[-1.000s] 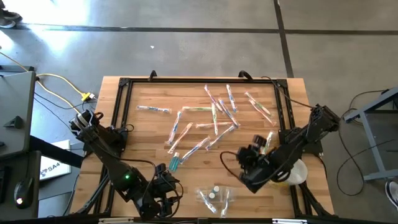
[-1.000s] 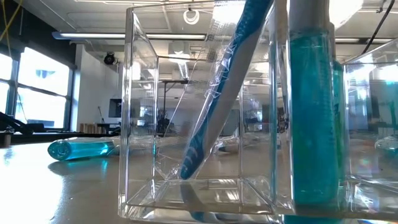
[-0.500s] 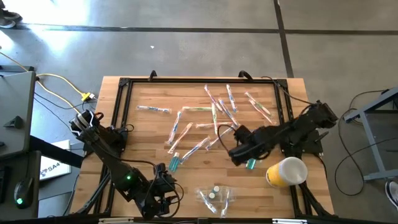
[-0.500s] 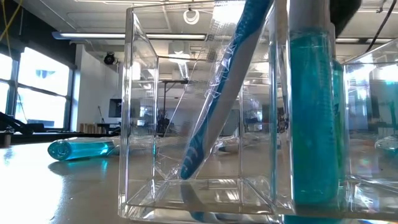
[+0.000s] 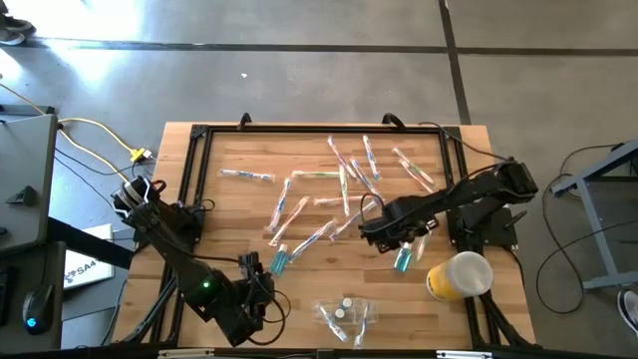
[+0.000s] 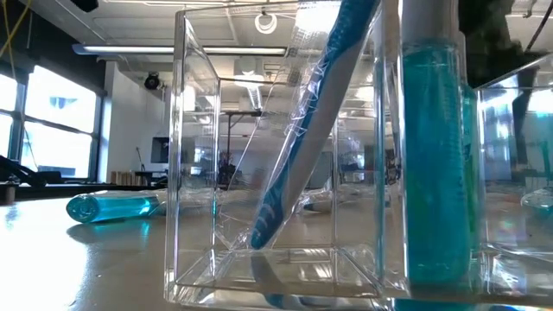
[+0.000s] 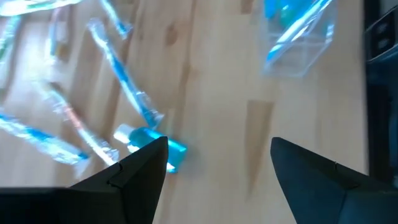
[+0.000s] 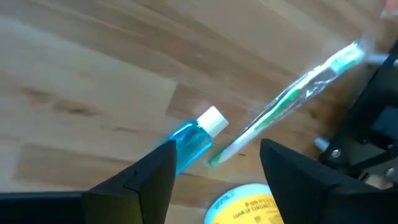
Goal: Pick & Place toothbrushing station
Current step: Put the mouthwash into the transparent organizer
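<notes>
Swung inward from the yellow cup (image 5: 460, 276), the right gripper (image 5: 377, 231) is held open, empty, above smooth wood. Clear acrylic organizer (image 5: 343, 317) stands near edge; left gripper (image 5: 253, 276) spread, empty. Wrapped toothbrushes (image 5: 339, 189) are scattered mid-table; far margin open.

- In the low view, the clear organizer (image 6: 276, 173) fills your picture; its top and right side are cut off.
- The left wrist view is blurred; you cannot count the wrapped toothbrushes (image 7: 124, 93).
- The yellow cup (image 8: 245, 204) is cut by the edge.
</notes>
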Motion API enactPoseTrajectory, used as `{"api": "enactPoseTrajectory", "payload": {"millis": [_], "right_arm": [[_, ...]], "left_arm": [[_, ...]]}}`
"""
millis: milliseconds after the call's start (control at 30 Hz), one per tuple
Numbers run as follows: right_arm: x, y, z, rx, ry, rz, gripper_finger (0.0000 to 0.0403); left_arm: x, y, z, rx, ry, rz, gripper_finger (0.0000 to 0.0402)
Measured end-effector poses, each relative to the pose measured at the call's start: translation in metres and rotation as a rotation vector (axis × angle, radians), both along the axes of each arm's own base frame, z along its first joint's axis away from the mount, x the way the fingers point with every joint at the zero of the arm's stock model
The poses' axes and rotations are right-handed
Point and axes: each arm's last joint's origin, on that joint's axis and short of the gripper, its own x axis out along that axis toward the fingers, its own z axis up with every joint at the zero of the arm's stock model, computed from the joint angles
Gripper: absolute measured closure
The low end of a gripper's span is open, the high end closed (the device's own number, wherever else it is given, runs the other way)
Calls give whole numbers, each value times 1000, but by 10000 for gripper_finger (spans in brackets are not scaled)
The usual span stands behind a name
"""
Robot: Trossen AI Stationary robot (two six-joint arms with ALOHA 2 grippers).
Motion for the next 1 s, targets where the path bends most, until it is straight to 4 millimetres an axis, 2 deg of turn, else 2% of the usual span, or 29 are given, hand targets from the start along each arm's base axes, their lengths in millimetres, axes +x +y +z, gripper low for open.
{"api": "enactPoseTrajectory", "payload": {"millis": [233,400,533,800,1000], "right_arm": [[-13,-13,-39,45,31,-149,206],[-20,-12,-58,96,28,-247,226],[-18,-11,-71,125,-52,-299,236],[-15,-10,-78,150,-121,-320,243],[-14,-6,-78,138,-152,-256,243]], "left_arm": [[-3,7,-1,113,-5,25,124],[-4,10,0,183,-39,45,124],[-4,10,0,192,-38,46,124],[-5,10,0,179,-34,50,124],[-4,10,0,167,-36,54,124]]}}
